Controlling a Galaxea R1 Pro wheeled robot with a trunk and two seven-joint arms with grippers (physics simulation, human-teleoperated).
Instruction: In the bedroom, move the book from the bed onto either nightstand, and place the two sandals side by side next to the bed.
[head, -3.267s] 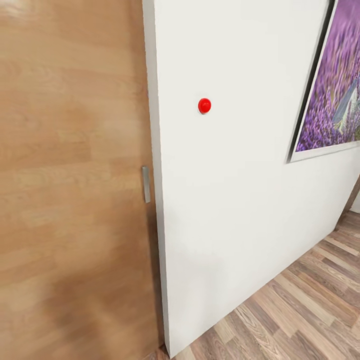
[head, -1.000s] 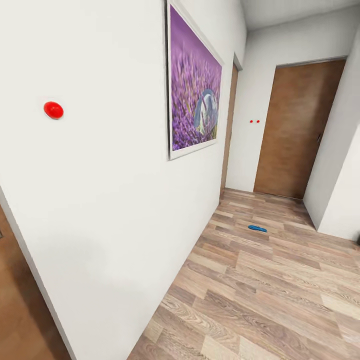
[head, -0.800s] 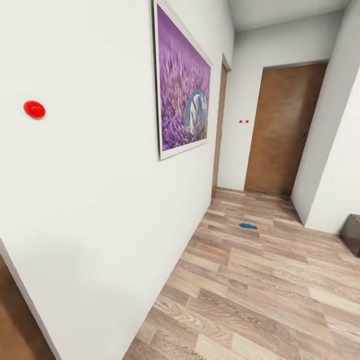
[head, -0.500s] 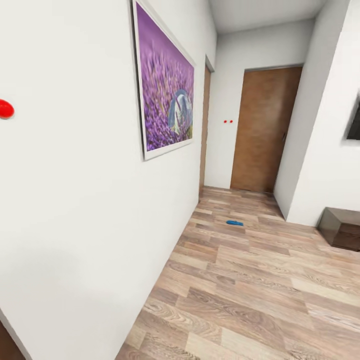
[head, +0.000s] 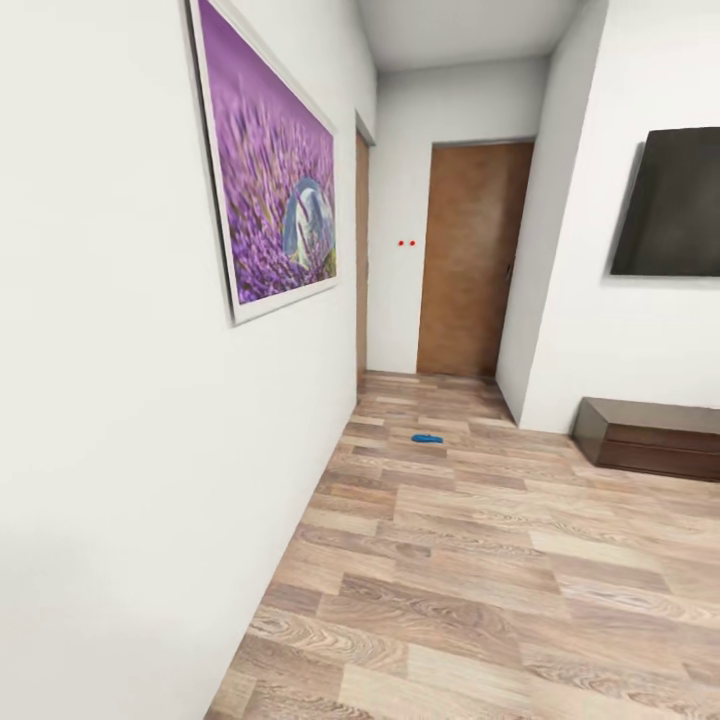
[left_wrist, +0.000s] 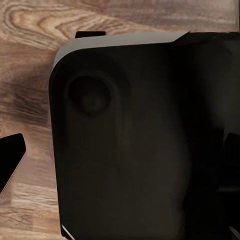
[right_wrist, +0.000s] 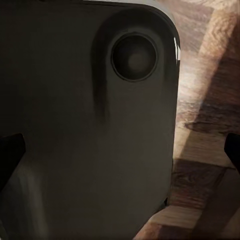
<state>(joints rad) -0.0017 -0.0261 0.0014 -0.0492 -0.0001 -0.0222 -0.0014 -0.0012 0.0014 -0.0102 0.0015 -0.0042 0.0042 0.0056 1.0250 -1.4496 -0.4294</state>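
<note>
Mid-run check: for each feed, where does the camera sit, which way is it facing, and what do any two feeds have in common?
Head view: on the robot's head, facing along a hallway past the purple picture toward a wooden door; one blue sandal lies on the floor ahead.
Left wrist view: near the left hand, facing down at a dark body panel over floor planks.
Right wrist view: near the right hand, facing down at a dark panel.
Shared: all show the wood-plank floor.
</note>
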